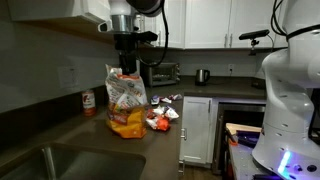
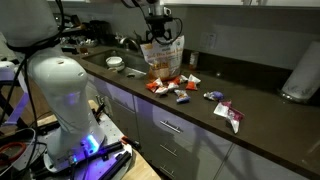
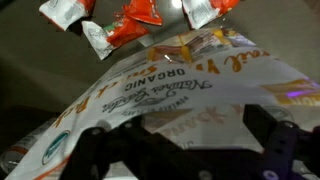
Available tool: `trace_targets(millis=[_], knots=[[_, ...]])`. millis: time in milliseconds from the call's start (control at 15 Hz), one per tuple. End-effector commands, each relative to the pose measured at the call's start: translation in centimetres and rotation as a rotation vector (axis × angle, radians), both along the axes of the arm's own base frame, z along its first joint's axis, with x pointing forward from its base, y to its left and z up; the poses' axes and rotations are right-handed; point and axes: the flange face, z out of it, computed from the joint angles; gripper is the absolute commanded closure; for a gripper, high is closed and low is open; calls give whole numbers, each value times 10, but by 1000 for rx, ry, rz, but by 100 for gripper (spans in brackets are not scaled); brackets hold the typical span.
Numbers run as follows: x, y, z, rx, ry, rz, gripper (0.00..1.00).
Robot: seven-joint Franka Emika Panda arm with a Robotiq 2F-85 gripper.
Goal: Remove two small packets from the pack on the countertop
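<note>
The pack (image 1: 126,100) stands upright on the countertop (image 1: 60,125), orange-yellow below and white with print above. It also shows in an exterior view (image 2: 163,58) and fills the wrist view (image 3: 150,85). My gripper (image 1: 127,66) (image 2: 160,36) hangs straight down at the pack's top. In the wrist view its dark fingers (image 3: 190,150) are spread wide on either side of a pale printed patch, not closed on anything. Several small packets (image 1: 160,119) (image 2: 168,87) (image 3: 135,18), red-orange and whitish, lie on the counter beside the pack.
A red and white can (image 1: 88,102) stands by the wall beside the pack. A toaster oven (image 1: 160,72) and kettle (image 1: 202,75) are behind. The steel sink (image 1: 60,160) holds a bowl (image 2: 116,63). More packets (image 2: 228,112) and a paper towel roll (image 2: 300,75) are farther along.
</note>
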Motion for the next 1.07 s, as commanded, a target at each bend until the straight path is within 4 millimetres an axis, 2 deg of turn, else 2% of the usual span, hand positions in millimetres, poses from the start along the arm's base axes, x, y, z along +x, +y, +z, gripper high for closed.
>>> trace_targets(millis=[0,333,733,1000], knots=[[19,-8,-20,34,-38,105,0],[30,-9,-50,14,-34,162,0],[23,-12,-65,-19,-5,148,0],[17,-14,-87,2,25,137,0]])
